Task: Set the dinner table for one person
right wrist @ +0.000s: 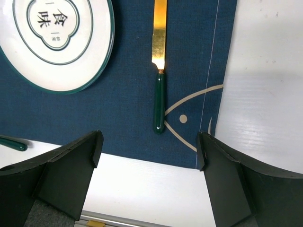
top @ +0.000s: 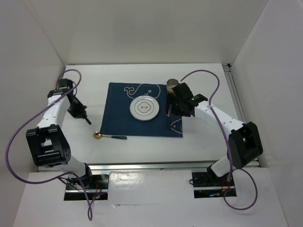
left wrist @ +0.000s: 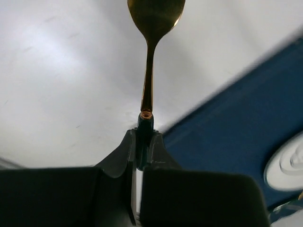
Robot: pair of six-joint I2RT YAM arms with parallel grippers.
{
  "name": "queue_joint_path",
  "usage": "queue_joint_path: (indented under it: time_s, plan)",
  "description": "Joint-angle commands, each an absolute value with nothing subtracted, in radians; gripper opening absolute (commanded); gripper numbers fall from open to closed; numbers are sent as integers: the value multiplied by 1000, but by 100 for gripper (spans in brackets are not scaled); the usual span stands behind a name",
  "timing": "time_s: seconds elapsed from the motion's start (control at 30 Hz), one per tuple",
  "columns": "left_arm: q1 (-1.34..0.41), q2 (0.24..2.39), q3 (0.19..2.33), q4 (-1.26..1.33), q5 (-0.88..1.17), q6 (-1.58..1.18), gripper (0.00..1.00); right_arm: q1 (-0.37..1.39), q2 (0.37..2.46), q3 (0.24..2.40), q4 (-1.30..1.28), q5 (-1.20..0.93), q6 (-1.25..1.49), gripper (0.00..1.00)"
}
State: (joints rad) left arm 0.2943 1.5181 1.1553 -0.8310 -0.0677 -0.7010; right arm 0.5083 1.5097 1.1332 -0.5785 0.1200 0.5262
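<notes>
Right wrist: right claw (right wrist: 149,139) spread wide, dinner table (right wrist: 265,94) lying below it.

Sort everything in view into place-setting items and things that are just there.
Belongs to the job:
dinner table, blue mat, plate, knife, spoon, metal cup.

Just there:
purple cables, white walls.
</notes>
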Motion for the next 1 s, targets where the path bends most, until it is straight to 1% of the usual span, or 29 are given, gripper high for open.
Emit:
queue_joint_path:
  time_s: [0.0, 0.03, 0.1, 0.17, 0.2, 0.27, 0.47, 0.5, 0.67, 0.93, 0.97]
  plan:
    - [137, 1592, 1255, -860, 18, -542, 0, 517, 1483, 1196, -598, 130, 532, 92]
    - [42, 1621, 1303, -870, 18, -532, 0, 517, 1483, 1197, -598, 130, 532, 92]
    - [-43, 1716, 1356, -905, -49, -512, 0, 517, 1483, 1209, -612, 121, 532, 92]
    - [-128, 1785, 1442, -931, -49, -485, 0, 517, 1483, 1250, -633, 121, 532, 92]
    - [-146, 1848, 1469, -960, -49, -471, 0, 517, 1483, 1262, -634, 121, 541, 92]
    - [-190, 1891, 1534, -969, -49, -471, 0, 526, 1483, 1282, -647, 130, 541, 92]
    - [-291, 2054, 1701, -1034, -155, -431, 0, 535, 1463, 1293, -683, 144, 555, 92]
    - [-301, 2068, 1701, -1045, -187, -431, 0, 535, 1463, 1293, -683, 144, 569, 92]
    - [-324, 2120, 1727, -1054, -187, -442, 0, 581, 1454, 1293, -707, 169, 607, 92]
    - [-333, 2151, 1698, -1034, -181, -442, 0, 581, 1427, 1273, -755, 213, 637, 92]
    - [-333, 2151, 1698, -1034, -195, -454, 7, 581, 1427, 1273, -765, 213, 637, 92]
